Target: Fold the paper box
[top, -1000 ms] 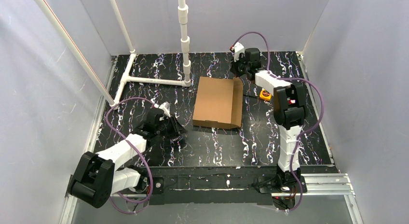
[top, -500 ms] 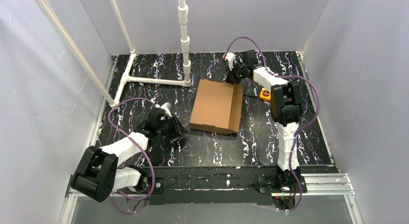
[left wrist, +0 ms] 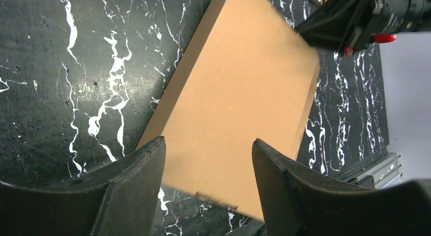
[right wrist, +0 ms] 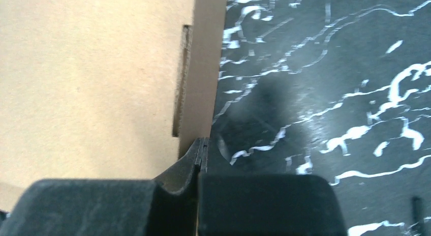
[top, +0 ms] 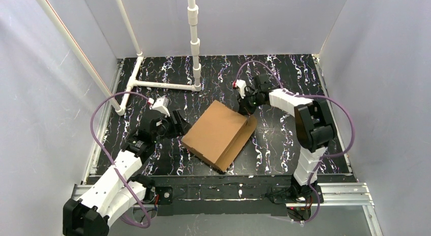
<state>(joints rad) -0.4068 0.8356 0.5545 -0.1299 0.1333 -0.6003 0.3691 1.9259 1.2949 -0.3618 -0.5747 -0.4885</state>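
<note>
Here the left gripper (left wrist: 208,148) stands open; its two dark fingers (left wrist: 134,187) are spread at the bottom of the left wrist view, and the paper box (left wrist: 239,93) shows between and beyond them; we see no contact. In the right wrist view the right gripper (right wrist: 202,147) is pressed shut, its tips meeting right at the lower end of the box's edge strip, just below a slot (right wrist: 180,78); we cannot tell whether any cardboard is pinched. In the top view the box lies at mid-frame on the black marbled surface (top: 289,139), turned diagonally, one side flap (top: 250,125) raised at its right; a white pipe frame (top: 162,85) stands at upper left.
</note>
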